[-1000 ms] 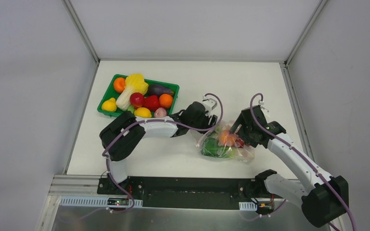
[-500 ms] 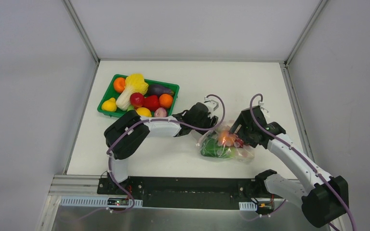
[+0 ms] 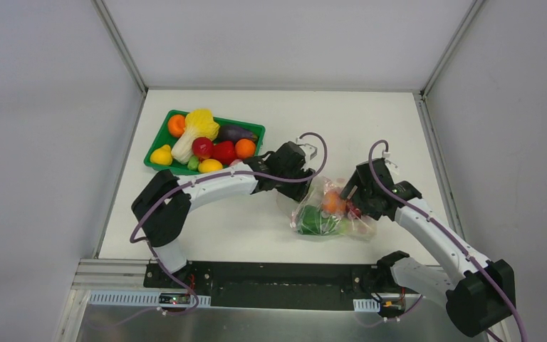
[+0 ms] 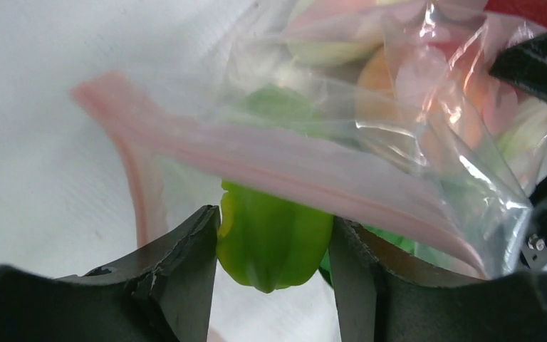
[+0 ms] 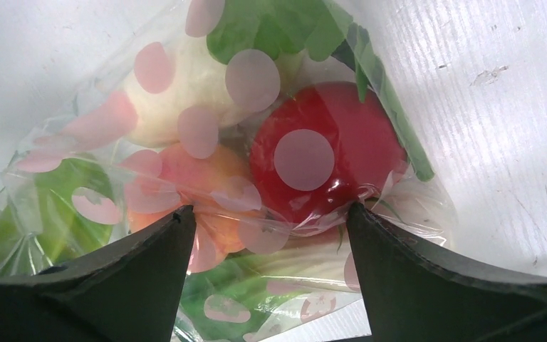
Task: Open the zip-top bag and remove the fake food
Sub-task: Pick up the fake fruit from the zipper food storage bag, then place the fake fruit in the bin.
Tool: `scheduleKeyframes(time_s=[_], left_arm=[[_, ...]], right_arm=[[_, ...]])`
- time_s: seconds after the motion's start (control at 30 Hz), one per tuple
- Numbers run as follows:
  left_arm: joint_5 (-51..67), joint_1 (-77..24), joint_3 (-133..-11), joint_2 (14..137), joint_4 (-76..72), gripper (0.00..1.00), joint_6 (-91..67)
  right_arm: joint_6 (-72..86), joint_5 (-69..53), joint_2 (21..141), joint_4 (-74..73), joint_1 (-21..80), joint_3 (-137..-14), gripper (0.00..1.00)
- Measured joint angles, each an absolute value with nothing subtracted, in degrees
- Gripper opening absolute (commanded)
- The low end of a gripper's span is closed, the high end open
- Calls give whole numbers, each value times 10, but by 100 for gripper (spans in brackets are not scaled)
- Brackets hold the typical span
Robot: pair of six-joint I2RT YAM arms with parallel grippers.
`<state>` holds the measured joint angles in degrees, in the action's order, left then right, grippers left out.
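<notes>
The zip-top bag (image 3: 331, 214) lies on the table right of centre, its pink zip strip (image 4: 256, 160) facing my left gripper. Inside are a red apple (image 5: 327, 157), a peach (image 5: 185, 185), a white radish (image 5: 164, 100) and green leaves (image 5: 271, 28). My left gripper (image 3: 308, 173) is at the bag's upper left edge. In the left wrist view its jaws (image 4: 274, 219) are shut on a green fake food piece (image 4: 274, 246) that sticks out under the zip strip. My right gripper (image 3: 349, 196) is open, its fingers straddling the bag over the apple and peach (image 5: 267, 210).
A green tray (image 3: 158, 162) at the back left holds a yellow-white napa cabbage (image 3: 196, 132), an eggplant, a red pepper, oranges and other produce. White walls enclose the table on three sides.
My left gripper has drawn back up and to the left, and the bag's near edge has stretched after it. The right gripper has stayed on the bag.
</notes>
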<state>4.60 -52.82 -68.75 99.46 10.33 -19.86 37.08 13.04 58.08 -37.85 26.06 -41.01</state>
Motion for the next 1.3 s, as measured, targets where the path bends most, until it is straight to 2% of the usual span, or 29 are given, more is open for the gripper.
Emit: scheduleKeyframes(time_s=[0.4, 0.77, 1.0, 1.3], left_arm=[[117, -493, -711, 920, 287, 26, -199], [93, -439, -710, 768, 414, 24, -178], [15, -314, -684, 651, 441, 24, -172], [-53, -130, -648, 643, 422, 25, -183]], right_arm=[[373, 136, 582, -384, 261, -408, 81], [372, 137, 584, -384, 261, -408, 81], [368, 136, 585, -384, 261, -409, 82], [349, 134, 584, -388, 261, -434, 82]])
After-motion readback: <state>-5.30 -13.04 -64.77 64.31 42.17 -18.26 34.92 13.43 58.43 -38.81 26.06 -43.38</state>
